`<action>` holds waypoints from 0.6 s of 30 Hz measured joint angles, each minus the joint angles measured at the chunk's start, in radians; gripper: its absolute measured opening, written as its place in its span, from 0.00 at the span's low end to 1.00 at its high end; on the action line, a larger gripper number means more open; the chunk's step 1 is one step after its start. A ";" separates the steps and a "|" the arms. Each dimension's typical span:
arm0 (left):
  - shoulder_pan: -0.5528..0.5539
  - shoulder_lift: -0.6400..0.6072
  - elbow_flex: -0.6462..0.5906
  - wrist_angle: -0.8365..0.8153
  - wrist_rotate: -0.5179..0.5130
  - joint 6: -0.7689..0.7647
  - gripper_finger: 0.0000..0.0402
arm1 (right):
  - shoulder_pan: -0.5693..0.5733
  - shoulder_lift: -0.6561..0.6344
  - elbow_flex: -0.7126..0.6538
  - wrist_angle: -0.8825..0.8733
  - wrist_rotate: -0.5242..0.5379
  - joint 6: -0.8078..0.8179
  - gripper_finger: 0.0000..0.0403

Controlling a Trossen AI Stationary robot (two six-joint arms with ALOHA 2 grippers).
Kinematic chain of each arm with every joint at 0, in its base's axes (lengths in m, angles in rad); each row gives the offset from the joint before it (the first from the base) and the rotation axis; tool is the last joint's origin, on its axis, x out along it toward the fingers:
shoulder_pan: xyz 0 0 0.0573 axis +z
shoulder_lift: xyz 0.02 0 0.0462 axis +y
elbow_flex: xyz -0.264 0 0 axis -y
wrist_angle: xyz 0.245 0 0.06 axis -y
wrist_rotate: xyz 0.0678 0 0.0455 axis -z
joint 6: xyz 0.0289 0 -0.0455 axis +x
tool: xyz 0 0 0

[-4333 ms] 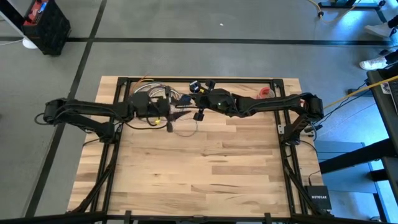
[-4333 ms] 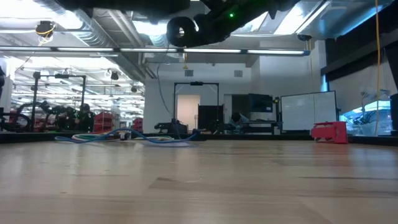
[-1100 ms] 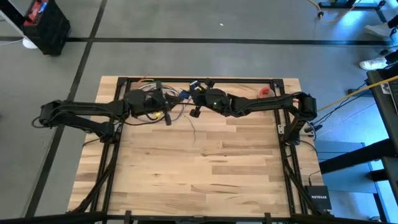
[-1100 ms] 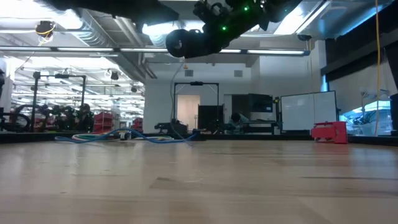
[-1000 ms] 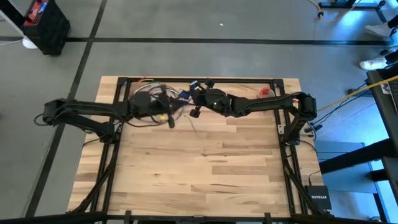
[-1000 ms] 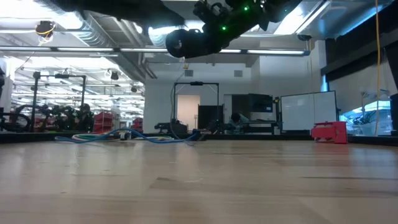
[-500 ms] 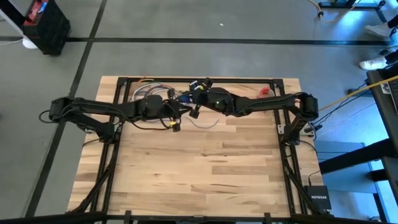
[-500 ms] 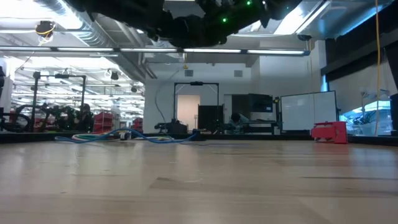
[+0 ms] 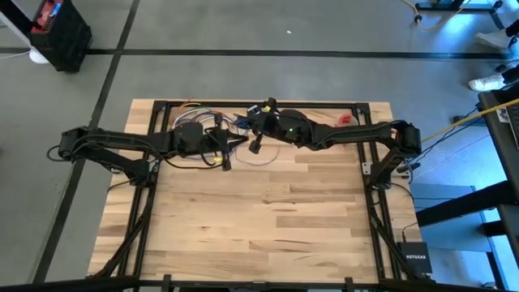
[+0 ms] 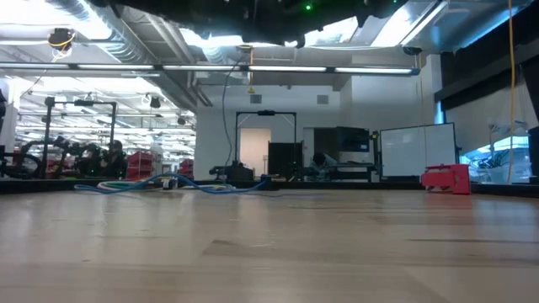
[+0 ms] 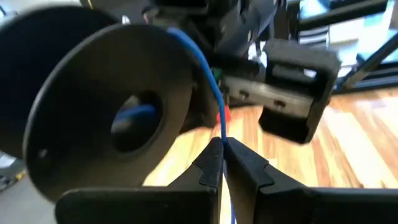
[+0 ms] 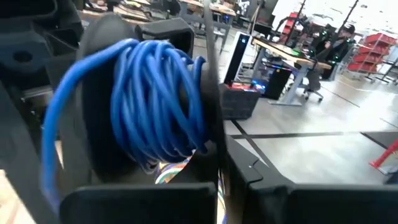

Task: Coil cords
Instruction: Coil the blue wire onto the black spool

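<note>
My left gripper pinched the blue cord beside the spool, clamped by my right gripper. Slack, I judged, risked loops slipping off.

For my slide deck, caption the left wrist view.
Left gripper pinching a thin blue cord that runs off a round black spool.
</note>
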 joint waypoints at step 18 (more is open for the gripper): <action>-0.022 0.001 -0.001 0.066 -0.081 0.002 0.03 | 0.000 0.022 0.000 0.106 -0.115 0.079 0.00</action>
